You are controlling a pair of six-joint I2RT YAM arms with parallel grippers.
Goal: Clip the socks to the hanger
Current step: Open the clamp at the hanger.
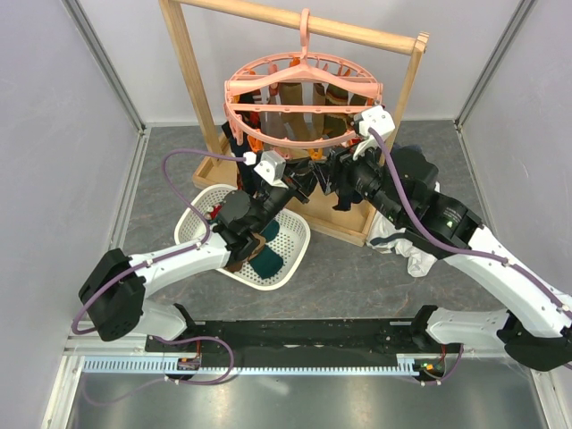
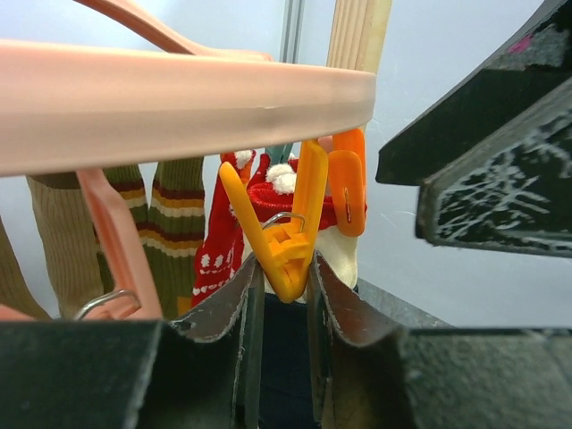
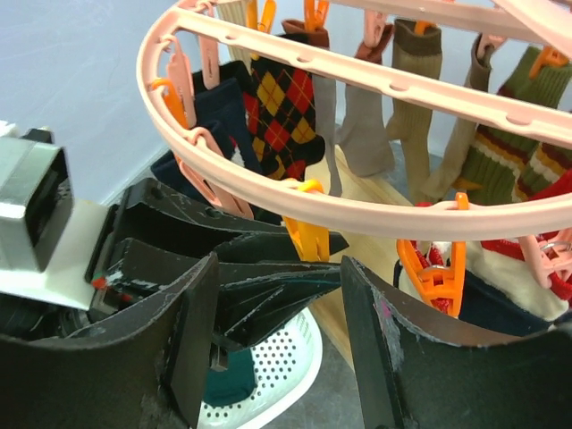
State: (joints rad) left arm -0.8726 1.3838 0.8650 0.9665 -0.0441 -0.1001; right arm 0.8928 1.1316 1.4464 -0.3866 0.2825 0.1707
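The pink ring hanger (image 1: 304, 100) hangs from a wooden rack and carries several socks: navy (image 3: 219, 112), argyle (image 3: 281, 112), tan (image 3: 420, 98), brown-striped (image 2: 174, 228) and red with white pattern (image 2: 214, 246). My left gripper (image 2: 284, 268) is shut on the lower end of an orange clip (image 2: 290, 228) under the ring's near rim; it also shows in the top view (image 1: 288, 183). My right gripper (image 3: 279, 268) is open and empty just right of it, below the rim (image 1: 332, 174). A dark teal sock (image 1: 268, 259) lies in the basket.
The white mesh basket (image 1: 201, 204) sits on the table under my left arm. The wooden rack frame (image 1: 192, 71) and its base board stand behind. A white and grey garment (image 1: 407, 248) lies under my right arm. Grey walls close in both sides.
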